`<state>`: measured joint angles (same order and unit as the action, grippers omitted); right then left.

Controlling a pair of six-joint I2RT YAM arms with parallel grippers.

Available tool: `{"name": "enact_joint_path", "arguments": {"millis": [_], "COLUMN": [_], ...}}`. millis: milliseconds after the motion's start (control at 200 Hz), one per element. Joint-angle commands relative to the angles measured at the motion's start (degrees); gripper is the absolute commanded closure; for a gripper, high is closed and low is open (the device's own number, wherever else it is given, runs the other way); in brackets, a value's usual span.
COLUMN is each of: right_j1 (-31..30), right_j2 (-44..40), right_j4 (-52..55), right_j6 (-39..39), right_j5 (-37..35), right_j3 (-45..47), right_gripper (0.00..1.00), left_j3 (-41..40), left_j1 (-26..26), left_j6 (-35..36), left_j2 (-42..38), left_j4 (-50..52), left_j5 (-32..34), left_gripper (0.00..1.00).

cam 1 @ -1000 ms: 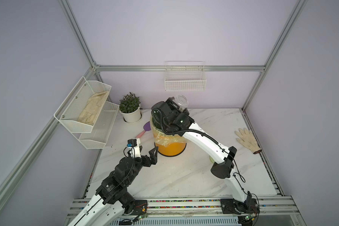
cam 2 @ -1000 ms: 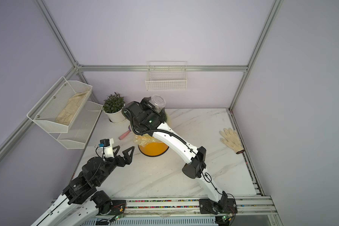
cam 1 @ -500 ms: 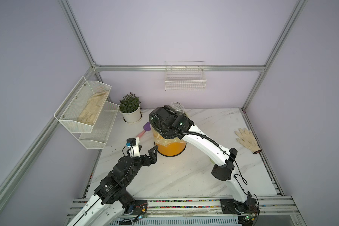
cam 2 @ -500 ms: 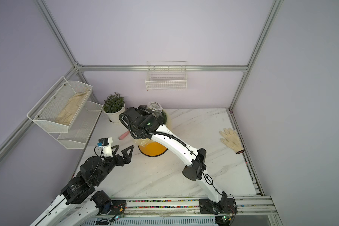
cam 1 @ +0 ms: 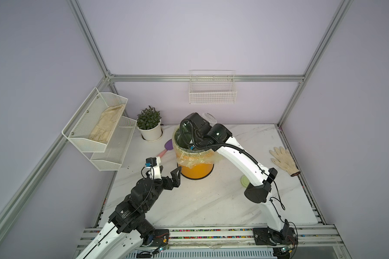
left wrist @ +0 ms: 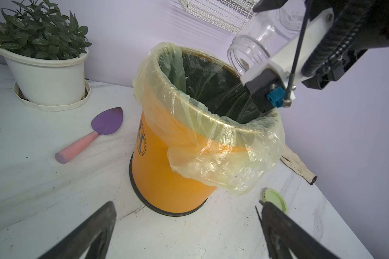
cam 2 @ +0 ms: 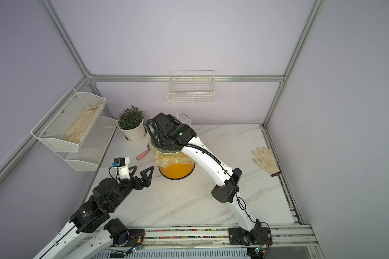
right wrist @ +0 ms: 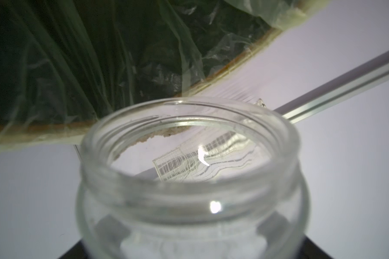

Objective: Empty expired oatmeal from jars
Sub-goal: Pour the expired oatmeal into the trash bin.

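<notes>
Left wrist view: reading a grey letter H (left wrist: pixel 140 140) inside a dotted ring, printed on the wall of the round orange plastic bin (left wrist: pixel 166 175) lined with a thin yellow bag (left wrist: pixel 222 157). Gripping the small clear glass-like jar (left wrist: pixel 249 51) by its body with the right gripper (cam 2: pixel 175 120), jaws spread wide around it, and tipping it mouth-down above the bin's far rim. Seeing the jar as nearly empty in the right wrist view, with only a few pale beige oatmeal flakes (right wrist: pixel 160 134) clinging inside the neck. Holding the left gripper (cam 2: pixel 140 172) wide apart and empty, hovering high beside the bin, touching nothing. Leaving the flat pale green round lid (left wrist: pixel 274 198) lying on the white marbled table (left wrist: pixel 32 190) near the bin's base.
</notes>
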<state>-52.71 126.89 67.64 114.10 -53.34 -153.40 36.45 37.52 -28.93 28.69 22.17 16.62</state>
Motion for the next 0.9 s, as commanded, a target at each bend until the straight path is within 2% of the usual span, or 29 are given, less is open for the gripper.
{"name": "enact_joint_path", "arguments": {"millis": [0, 75, 130, 150, 165, 205, 225, 245, 275, 300, 340, 375, 410, 435, 455, 495, 515, 540, 560, 600, 630, 670, 695, 720, 750, 785, 805, 835, 895], "right_j1": [0.2, -0.5, 0.4, 0.5, 0.5, 0.1, -0.3, -0.6, -1.4, -2.0, -2.0, -1.0, -0.2, -0.2, -0.5, -0.7, -0.7, -0.5, -0.3, -0.5, -1.7, -2.6, -2.5, -2.2, -2.1, -2.7, -3.1, -3.4, -2.9], "right_j2": [-2.6, -3.4, -2.8, -2.1, -1.4, -0.1, 0.2, 0.3, 0.2, 0.3, 0.2, -0.7, -1.9, -2.6, -2.7, -2.0, -1.7, -2.1, -2.5, -4.0, -4.7, -4.5, -3.8, -3.1, -2.3, -1.5, -1.3, -1.3, -1.7], "right_j4": [-6.6, 3.7, -6.7, -7.5, -4.5, 14.7, 17.8, 13.5, -1.8, -7.7, -1.2, 2.9, -4.7, -11.6, -13.0, -3.1, 3.7, 5.9, 4.8, -6.3, -14.6, -17.0, -14.3, -8.7, 0.8, 8.0, 6.4, -2.0, -12.0], "right_j6": [1.0, -6.5, -2.7, -2.3, -3.9, -13.6, -17.1, -16.9, -9.5, -5.9, -7.7, -9.5, -6.3, -3.2, -2.4, -6.6, -10.5, -13.6, -14.4, -12.1, -6.5, -3.7, -3.5, -4.9, -9.5, -14.4, -14.4, -11.3, -4.8], "right_j5": [2.7, -1.7, -2.2, -2.4, -3.0, -6.3, -7.3, -7.2, -5.8, -3.4, -2.3, -6.4, -8.3, -5.7, -2.6, 0.1, -2.3, -6.5, -9.6, -15.4, -11.7, -4.9, -4.5, -7.1, -9.4, -8.1, -6.1, -3.8, -2.9], "right_j3": [0.7, 5.0, 4.3, 2.7, 1.5, 2.1, 2.9, 2.8, 1.6, -0.3, -0.7, 3.9, 7.6, 7.1, 5.2, 1.8, 3.3, 7.5, 10.4, 16.7, 15.7, 10.6, 8.2, 7.4, 7.2, 5.9, 4.5, 3.2, 2.8], "right_gripper": [1.0, 1.0, 1.0, 1.0, 0.99, 1.0, 1.0, 1.0, 1.0, 1.0, 0.99, 0.99, 1.0, 1.0, 1.0, 0.98, 0.97, 0.97, 0.97, 0.99, 0.99, 0.97, 0.97, 0.99, 1.0, 1.0, 1.0, 1.0, 0.99], "left_j3": [3.5, 3.5, 4.1, 4.2, 4.1, 4.0, 4.2, 4.5, 4.8, 4.8, 4.4, 4.5, 4.9, 5.1, 5.1, 4.7, 4.6, 4.6, 4.7, 4.7, 4.7, 4.9, 4.9, 5.0, 5.1, 5.1, 5.1, 5.1, 4.6], "left_j1": [-0.3, -0.3, -0.3, -0.3, -0.3, -0.3, -0.3, -0.3, -0.3, -0.3, -0.3, -0.3, -0.3, -0.3, -0.3, -0.3, -0.3, -0.3, -0.3, -0.3, -0.3, -0.3, -0.3, -0.3, -0.3, -0.3, -0.3, -0.3, -0.3], "left_j6": [0.2, 0.4, 0.3, 0.1, -0.1, 0.1, 0.3, 0.4, 0.3, 0.0, -0.2, 0.0, 0.0, -0.1, -0.2, -0.3, -0.2, 0.1, 0.3, 0.3, 0.3, 0.7, 0.7, 0.7, 0.7, 0.6, 0.7, 0.8, 0.9], "left_j2": [0.2, 0.4, 0.9, 1.0, 1.1, 1.5, 1.8, 2.1, 2.4, 2.5, 2.6, 2.8, 3.2, 3.2, 3.1, 3.0, 3.0, 3.1, 3.2, 3.3, 3.4, 3.6, 3.7, 3.8, 3.8, 3.7, 3.7, 3.6, 3.2], "left_j4": [-0.3, -0.6, -0.1, -0.2, -0.4, -0.8, -0.8, -0.5, -0.2, -0.3, -1.0, -1.2, -0.7, -0.6, -0.6, -0.9, -1.1, -1.0, -1.0, -1.0, -1.2, -1.1, -1.0, -0.9, -0.9, -0.8, -0.7, -0.7, -0.7], "left_j5": [-0.1, -0.3, -0.3, -0.5, -0.6, -0.6, -0.5, -0.6, -0.8, -0.8, -0.7, -0.7, -1.1, -1.3, -1.3, -1.0, -0.8, -0.7, -0.6, -0.6, -0.7, -0.4, -0.4, -0.7, -1.0, -1.0, -1.0, -0.8, -0.1], "left_gripper": [0.0, 0.0, 0.0, 0.0, 0.0, 0.0, 0.0, 0.0, 0.0, 0.0, 0.0, 0.0, 0.0, 0.0, 0.0, 0.0, 0.0, 0.0, 0.0, 0.0, 0.0, 0.0, 0.0, 0.0, 0.0, 0.0, 0.0, 0.0, 0.0]}}
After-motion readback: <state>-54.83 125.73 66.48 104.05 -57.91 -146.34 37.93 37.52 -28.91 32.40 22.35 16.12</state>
